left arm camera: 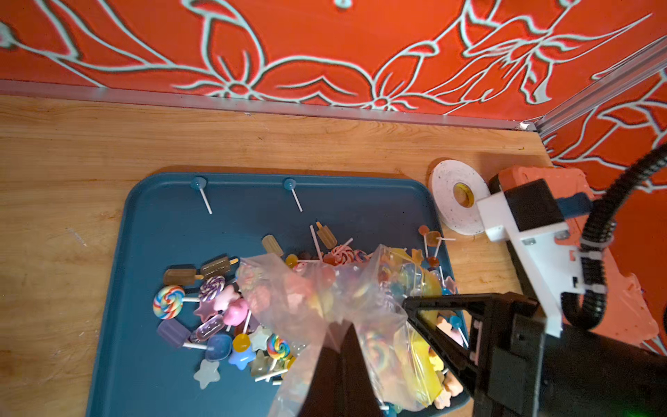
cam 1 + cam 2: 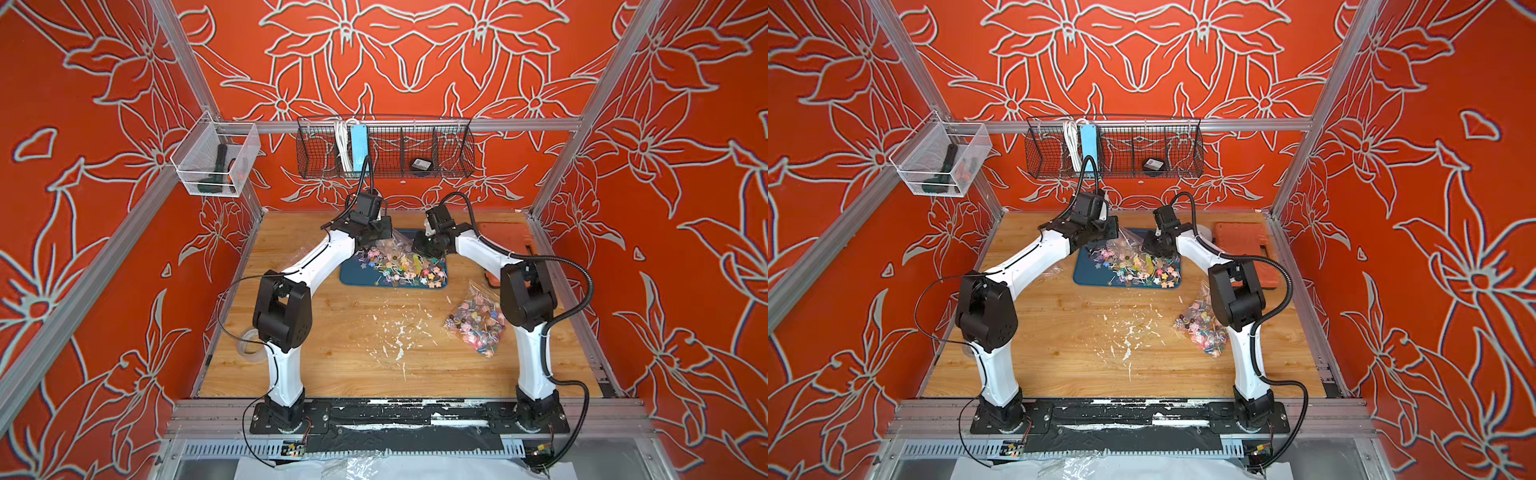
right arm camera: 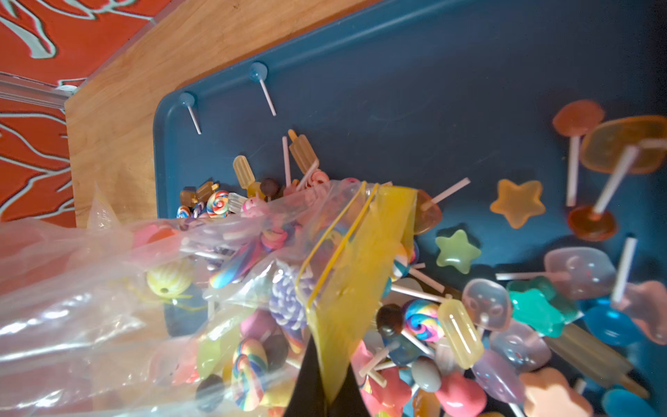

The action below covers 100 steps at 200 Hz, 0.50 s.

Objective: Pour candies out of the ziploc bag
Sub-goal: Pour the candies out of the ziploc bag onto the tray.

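The clear ziploc bag [image 2: 400,244] hangs tilted over the dark blue tray [image 2: 352,279], held from both sides. My left gripper [image 1: 341,335] is shut on the bag's clear plastic [image 1: 317,296]. My right gripper [image 3: 326,393] is shut on its yellow zip strip [image 3: 361,270]. The bag's mouth points down at the tray. Many candies [image 2: 401,272] lie spilled on the tray [image 1: 162,361], among them swirl, star and round lollipops [image 1: 216,317]. More candies [image 3: 252,361] are still inside the bag. Both top views show the bag [image 2: 1128,242] between the two grippers.
A second bag full of candies [image 2: 476,322] lies on the wooden table by the right arm. An orange case [image 2: 1241,249] and a white tape roll [image 1: 451,202] sit right of the tray. White scraps [image 2: 399,332] dot the table's middle. A wire basket hangs on the back wall.
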Each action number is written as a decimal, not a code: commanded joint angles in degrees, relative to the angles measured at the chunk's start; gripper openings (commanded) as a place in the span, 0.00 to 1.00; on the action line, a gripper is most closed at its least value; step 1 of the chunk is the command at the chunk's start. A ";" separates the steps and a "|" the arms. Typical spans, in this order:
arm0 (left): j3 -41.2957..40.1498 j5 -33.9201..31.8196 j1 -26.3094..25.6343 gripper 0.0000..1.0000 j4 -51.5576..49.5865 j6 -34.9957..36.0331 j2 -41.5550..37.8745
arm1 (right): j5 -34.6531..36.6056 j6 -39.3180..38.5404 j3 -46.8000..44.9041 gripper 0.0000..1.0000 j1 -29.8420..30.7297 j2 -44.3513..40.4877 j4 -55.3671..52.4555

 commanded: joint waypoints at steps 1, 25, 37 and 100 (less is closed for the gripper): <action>1.12 -2.91 0.95 0.00 0.94 1.24 -3.54 | -0.95 0.14 0.94 0.00 1.01 1.40 -0.74; 0.97 -3.44 1.37 0.00 0.83 1.60 -4.46 | -1.04 0.01 2.13 0.00 1.82 1.83 -1.34; 0.83 -3.64 1.64 0.00 0.76 1.69 -4.78 | -1.04 -0.04 2.69 0.00 2.18 2.14 -1.51; 0.50 -3.92 3.19 0.00 0.46 2.25 -6.51 | -1.28 0.59 4.74 0.00 3.76 3.91 -1.47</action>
